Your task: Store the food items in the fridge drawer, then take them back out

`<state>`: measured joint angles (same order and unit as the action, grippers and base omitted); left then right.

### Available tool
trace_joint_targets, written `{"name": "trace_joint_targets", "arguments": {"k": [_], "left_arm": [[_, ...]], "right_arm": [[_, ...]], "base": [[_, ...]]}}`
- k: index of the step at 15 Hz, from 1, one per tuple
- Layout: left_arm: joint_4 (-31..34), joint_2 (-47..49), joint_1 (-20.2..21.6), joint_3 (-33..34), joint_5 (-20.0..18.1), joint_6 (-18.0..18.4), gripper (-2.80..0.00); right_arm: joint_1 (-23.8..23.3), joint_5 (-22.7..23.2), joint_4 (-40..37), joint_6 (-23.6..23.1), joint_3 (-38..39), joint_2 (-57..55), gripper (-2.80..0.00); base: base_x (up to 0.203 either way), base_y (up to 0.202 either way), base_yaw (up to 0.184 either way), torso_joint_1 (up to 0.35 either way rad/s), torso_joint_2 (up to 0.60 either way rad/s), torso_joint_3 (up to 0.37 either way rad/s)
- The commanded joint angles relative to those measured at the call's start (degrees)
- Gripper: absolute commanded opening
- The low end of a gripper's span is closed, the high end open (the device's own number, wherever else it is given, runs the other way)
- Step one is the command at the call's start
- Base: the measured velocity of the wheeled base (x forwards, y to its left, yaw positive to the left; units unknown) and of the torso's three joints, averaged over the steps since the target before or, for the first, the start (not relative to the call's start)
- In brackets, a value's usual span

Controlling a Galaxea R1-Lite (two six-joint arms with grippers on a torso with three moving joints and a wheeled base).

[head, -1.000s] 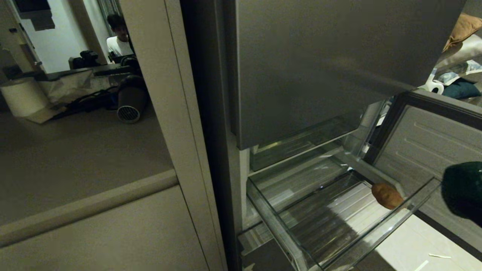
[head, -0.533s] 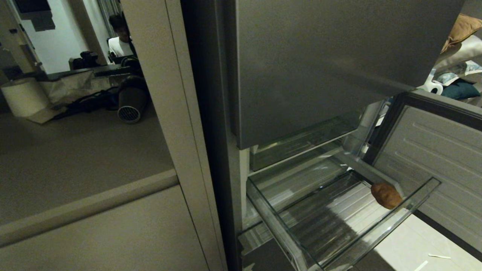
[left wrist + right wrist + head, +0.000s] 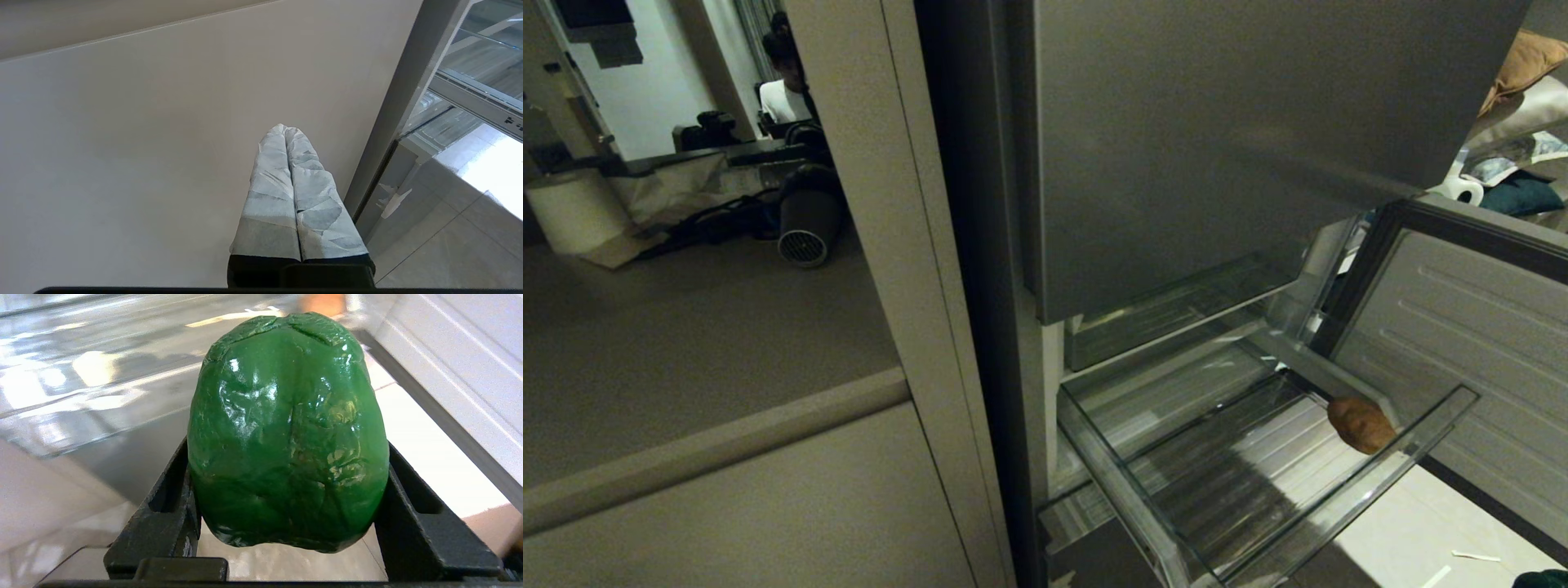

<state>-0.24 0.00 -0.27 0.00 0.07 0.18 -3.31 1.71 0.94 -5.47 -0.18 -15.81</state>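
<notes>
One potato (image 3: 1361, 425) in drawer (image 3: 1129, 498); one green pepper (image 3: 288, 433) in right hand (image 3: 286, 490).

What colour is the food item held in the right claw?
Glossy green, like a bell pepper; the right wrist view shows it best.

The clear plastic fridge drawer (image 3: 1262, 490) stands pulled out from the open fridge, below the closed grey steel door panel (image 3: 1217, 139). Its ribbed floor shows through, and a low front lip runs along its outer edge. One tan-brown potato (image 3: 1360, 425) lies directly on the drawer floor, in the corner toward the robot's right, just beside the front lip and near the side wall. The right wrist view catches only a blurred orange-brown patch of it (image 3: 322, 303). Beneath the drawer is the pale tiled floor (image 3: 1413, 539), where two small light scraps (image 3: 1474, 556) lie.
</notes>
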Motion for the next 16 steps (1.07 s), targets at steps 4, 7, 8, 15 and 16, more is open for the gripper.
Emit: {"name": "trace_joint_targets", "arguments": {"k": [4, 7, 8, 15, 16], "left_arm": [[0.0, 0.1, -0.1, 0.0, 0.0, 0.0, -2.80], [0.0, 0.1, 0.0, 0.0, -0.1, -0.2, -2.80], [0.0, 0.1, 0.0, 0.0, 0.0, -0.2, -2.80], [0.0, 0.1, 0.0, 0.0, 0.0, -0.2, -2.80], [0.0, 0.1, -0.1, 0.0, 0.0, -0.2, -2.80]], "right_arm": [[4.6, -0.3, 0.5, 0.8, 0.8, 11.5, -2.80], [3.2, -0.9, 3.5, 1.5, 1.9, 15.9, -2.80], [3.2, -0.9, 3.5, 1.8, 1.9, 15.9, -2.80], [3.2, -0.9, 3.6, 2.7, 1.9, 15.9, -2.80], [3.2, -0.9, 3.6, 2.8, 1.9, 15.9, -2.80]], "base": [[0.000, 0.000, 0.000, 0.000, 0.00, 0.000], [0.000, 0.000, 0.000, 0.000, 0.00, 0.000], [0.000, 0.000, 0.000, 0.000, 0.00, 0.000], [0.000, 0.000, 0.000, 0.000, 0.00, 0.000], [0.000, 0.000, 0.000, 0.000, 0.00, 0.000]]}}
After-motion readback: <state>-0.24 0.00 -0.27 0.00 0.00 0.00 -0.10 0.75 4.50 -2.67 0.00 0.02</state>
